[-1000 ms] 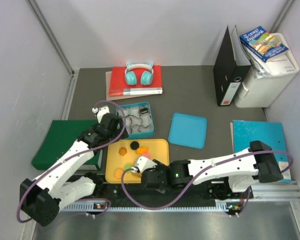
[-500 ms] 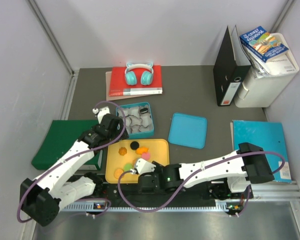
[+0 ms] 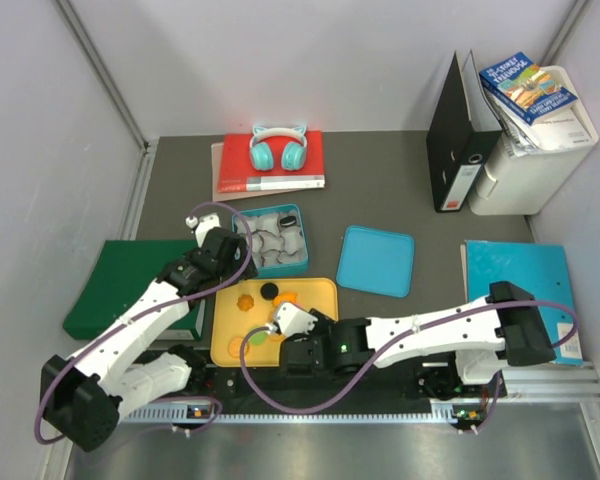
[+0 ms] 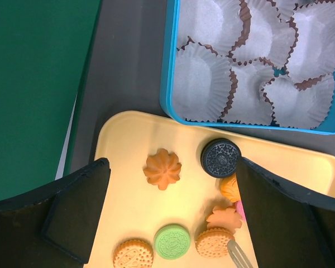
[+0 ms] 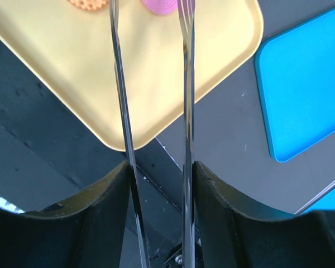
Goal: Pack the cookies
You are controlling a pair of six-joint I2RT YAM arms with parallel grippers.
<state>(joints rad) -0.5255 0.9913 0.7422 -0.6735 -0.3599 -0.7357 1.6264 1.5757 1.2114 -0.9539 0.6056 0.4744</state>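
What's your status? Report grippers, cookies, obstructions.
Left gripper open, empty. Right gripper shut on tongs, tips by pink cookie. Cookies on yellow tray; one seen in blue box. Nothing blocking.

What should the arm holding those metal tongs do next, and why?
Probably ease down and squeeze the tongs onto the pink cookie. The right gripper holds them with tips apart, the cookie seems to lie between the tips on the tray, and all but one of the cups are empty.

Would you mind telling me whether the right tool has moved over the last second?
Yes. The right tool, gripping tongs, has moved from the near right corner of the yellow tray farther in over it.
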